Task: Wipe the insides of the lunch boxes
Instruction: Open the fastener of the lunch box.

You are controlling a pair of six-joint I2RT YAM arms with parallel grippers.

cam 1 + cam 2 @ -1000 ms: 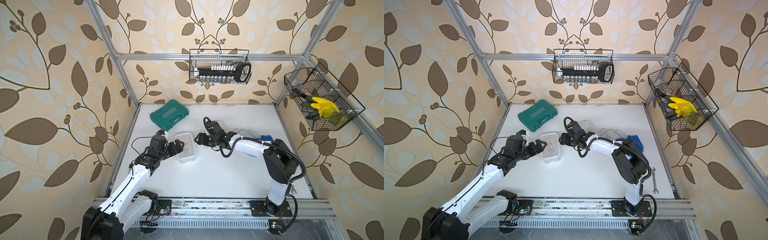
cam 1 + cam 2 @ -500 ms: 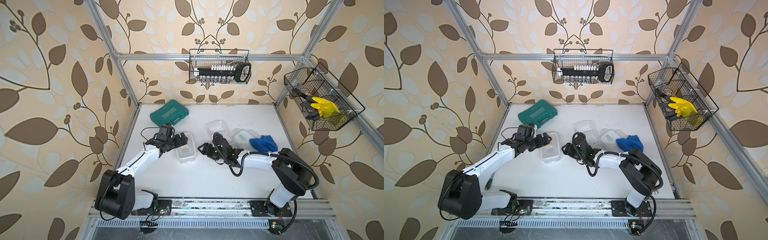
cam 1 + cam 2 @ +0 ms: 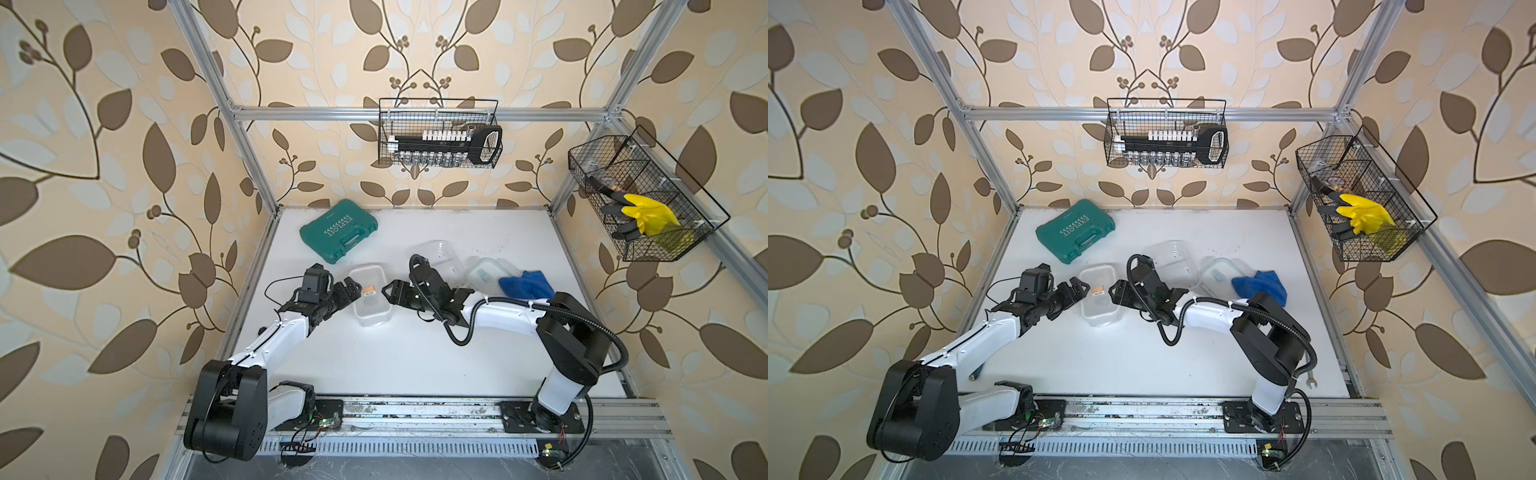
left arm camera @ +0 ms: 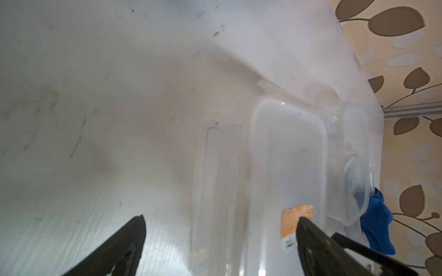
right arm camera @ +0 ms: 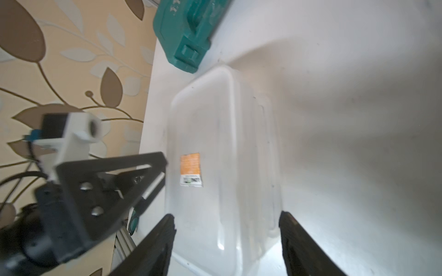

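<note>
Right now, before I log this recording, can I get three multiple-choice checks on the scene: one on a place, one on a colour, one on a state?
1. Where is the blue cloth? A in a wall basket; B on the table, right side; C inside the green case.
2. What colour is the sticker on the clear tub between the arms? A orange; B blue; C green.
3. How is the left end effector? A shut on the cloth; B shut on the tub; C open.
Answers: 1 B, it lies on the white tabletop. 2 A, both top views show it orange. 3 C, its fingers stand wide apart.
</note>
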